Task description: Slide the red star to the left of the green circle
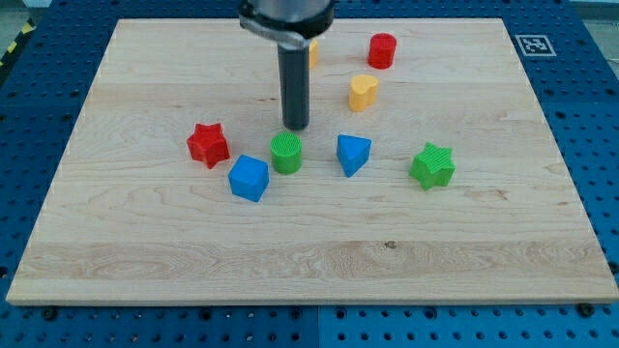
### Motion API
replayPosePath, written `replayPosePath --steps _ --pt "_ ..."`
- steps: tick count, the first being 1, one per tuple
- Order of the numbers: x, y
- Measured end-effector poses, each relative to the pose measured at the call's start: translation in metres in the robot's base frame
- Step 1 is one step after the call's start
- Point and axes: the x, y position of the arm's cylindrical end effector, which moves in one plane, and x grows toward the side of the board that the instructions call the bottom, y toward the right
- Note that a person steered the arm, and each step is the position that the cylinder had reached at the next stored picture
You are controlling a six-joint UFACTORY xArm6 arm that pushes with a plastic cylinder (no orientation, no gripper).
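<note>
My tip (pixel 295 128) stands just behind the green circle (pixel 286 153), near the frame's centre. The red star (pixel 208 144) lies left of it. There are no jaws, only a rod.

Eight blocks are counted on the worktop (pixel 145 251). Two red ones are seen: a red star (pixel 208 144) and a red cylinder (pixel 382 50). Two green ones are seen: a green circle (pixel 286 153) and a green star (pixel 432 165). Two blue ones are seen: a blue cube (pixel 249 178) and a blue triangle (pixel 353 154). One yellow heart (pixel 364 92) is counted. A further yellow-orange piece (pixel 312 52) is largely hidden behind the rod.
</note>
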Motion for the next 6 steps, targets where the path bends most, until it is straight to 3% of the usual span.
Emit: replayPosePath --steps 2,3,5,6 --pt "-0.013 -0.14" --pt "-0.003 -0.181" --pt "0.078 -0.104" --pt "0.08 -0.102"
